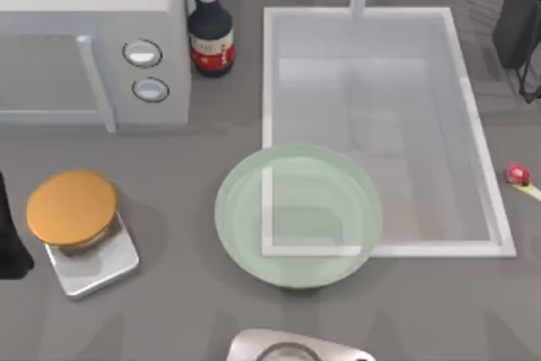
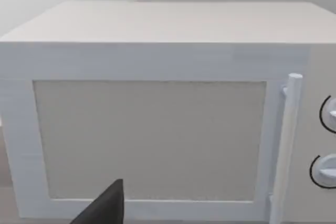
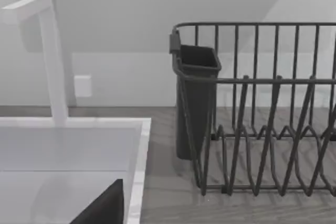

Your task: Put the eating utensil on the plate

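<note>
The spoon (image 1: 520, 177) lies right of the sink (image 1: 473, 124), well apart from the plate (image 1: 297, 214) overlapping the sink's near corner; whether either pincer is open I cannot tell.

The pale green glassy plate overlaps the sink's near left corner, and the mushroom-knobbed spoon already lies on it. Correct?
Not quite. The top view shows the pale green glassy plate overlapping that corner of the white sink, but the mushroom-knobbed white spoon lies on the counter right of the sink.
</note>
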Controlling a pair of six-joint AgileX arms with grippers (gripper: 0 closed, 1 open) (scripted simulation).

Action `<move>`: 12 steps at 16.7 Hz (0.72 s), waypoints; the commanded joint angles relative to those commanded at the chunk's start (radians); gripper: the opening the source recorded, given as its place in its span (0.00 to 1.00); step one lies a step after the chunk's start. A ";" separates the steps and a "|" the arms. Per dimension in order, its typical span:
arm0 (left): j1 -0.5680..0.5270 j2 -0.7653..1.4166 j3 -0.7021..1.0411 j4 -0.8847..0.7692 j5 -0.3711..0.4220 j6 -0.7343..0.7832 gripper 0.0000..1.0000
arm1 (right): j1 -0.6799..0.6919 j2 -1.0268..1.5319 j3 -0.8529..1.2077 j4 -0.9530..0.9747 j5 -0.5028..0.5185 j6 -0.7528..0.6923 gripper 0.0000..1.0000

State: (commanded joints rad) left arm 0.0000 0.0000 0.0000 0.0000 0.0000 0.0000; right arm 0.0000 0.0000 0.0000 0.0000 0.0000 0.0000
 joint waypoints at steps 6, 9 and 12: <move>0.000 0.000 0.000 0.000 0.000 0.000 1.00 | -0.002 0.104 0.098 -0.075 0.000 -0.055 1.00; 0.000 0.000 0.000 0.000 0.000 0.000 1.00 | -0.003 0.292 0.254 -0.196 -0.002 -0.142 1.00; 0.000 0.000 0.000 0.000 0.000 0.000 1.00 | -0.005 0.570 0.448 -0.353 -0.004 -0.251 1.00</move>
State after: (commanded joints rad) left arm 0.0000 0.0000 0.0000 0.0000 0.0000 0.0000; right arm -0.0054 0.5697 0.4481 -0.3526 -0.0037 -0.2512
